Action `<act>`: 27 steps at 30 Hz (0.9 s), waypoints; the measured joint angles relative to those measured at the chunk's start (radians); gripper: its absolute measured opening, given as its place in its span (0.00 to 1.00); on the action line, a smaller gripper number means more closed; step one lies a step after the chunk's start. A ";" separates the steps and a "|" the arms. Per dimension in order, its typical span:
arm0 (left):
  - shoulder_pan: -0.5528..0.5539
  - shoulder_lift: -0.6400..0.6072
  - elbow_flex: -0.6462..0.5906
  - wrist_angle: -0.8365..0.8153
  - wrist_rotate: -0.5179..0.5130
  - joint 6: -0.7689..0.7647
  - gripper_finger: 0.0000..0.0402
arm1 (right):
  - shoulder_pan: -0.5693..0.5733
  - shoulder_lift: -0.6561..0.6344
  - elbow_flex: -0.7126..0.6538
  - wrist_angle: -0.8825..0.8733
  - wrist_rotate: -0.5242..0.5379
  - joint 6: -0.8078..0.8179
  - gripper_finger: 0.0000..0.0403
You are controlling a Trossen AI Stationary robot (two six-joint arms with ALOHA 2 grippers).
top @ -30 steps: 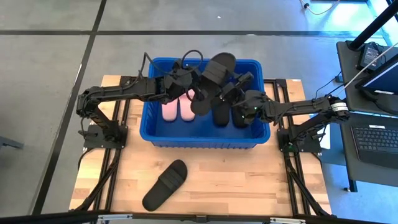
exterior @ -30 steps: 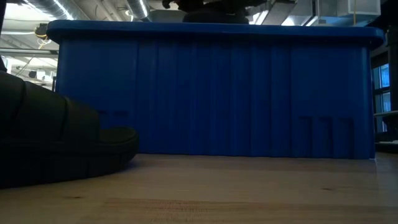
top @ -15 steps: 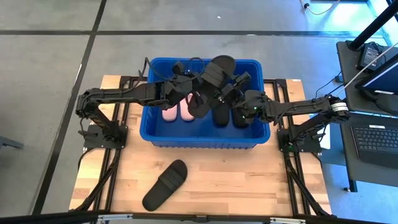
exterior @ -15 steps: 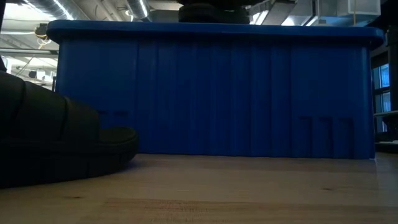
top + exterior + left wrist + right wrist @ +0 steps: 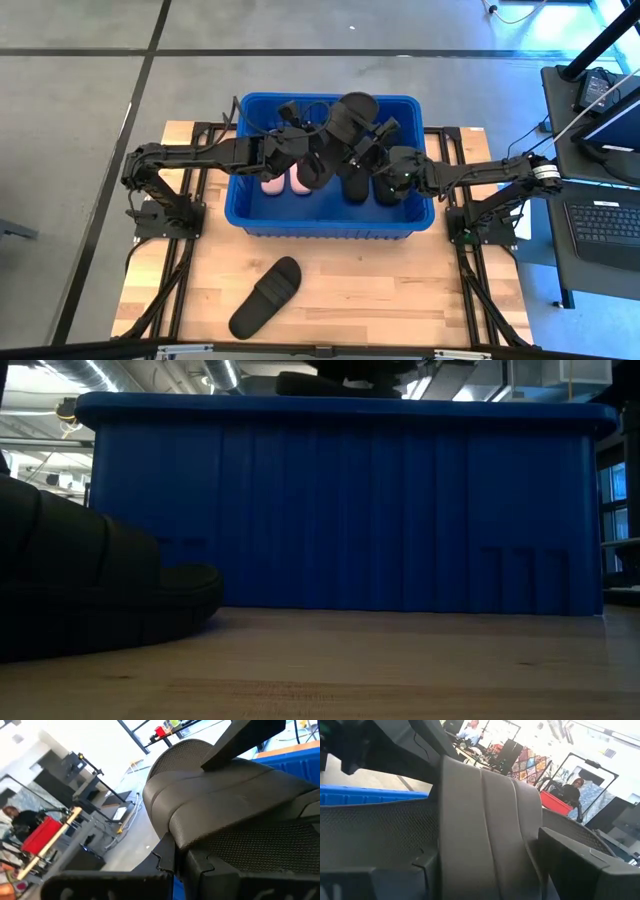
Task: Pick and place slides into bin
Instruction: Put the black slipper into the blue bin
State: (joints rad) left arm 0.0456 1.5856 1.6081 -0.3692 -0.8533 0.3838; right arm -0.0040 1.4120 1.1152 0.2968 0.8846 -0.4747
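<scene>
Black slide (image 5: 340, 135) tilted between both grippers' fingers over the blue bin (image 5: 330, 222); another black slide (image 5: 266, 297) lies well clear on the table.

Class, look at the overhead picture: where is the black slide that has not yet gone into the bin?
In the high view the loose black slide lies on the wooden table, outside the blue bin, near its front wall and toward the left arm's side.
</scene>
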 joint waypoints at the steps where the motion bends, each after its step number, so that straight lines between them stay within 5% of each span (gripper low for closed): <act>1: 0.000 0.000 0.000 0.003 0.001 0.013 0.01 | 0.000 0.000 0.000 0.000 0.000 0.000 0.68; 27: -0.007 0.063 0.027 0.036 -0.031 0.356 0.01 | -0.024 0.002 0.000 -0.103 0.008 0.163 0.68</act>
State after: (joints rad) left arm 0.0386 1.6489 1.6352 -0.3336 -0.8839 0.7397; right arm -0.0284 1.4139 1.1149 0.1941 0.8928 -0.3120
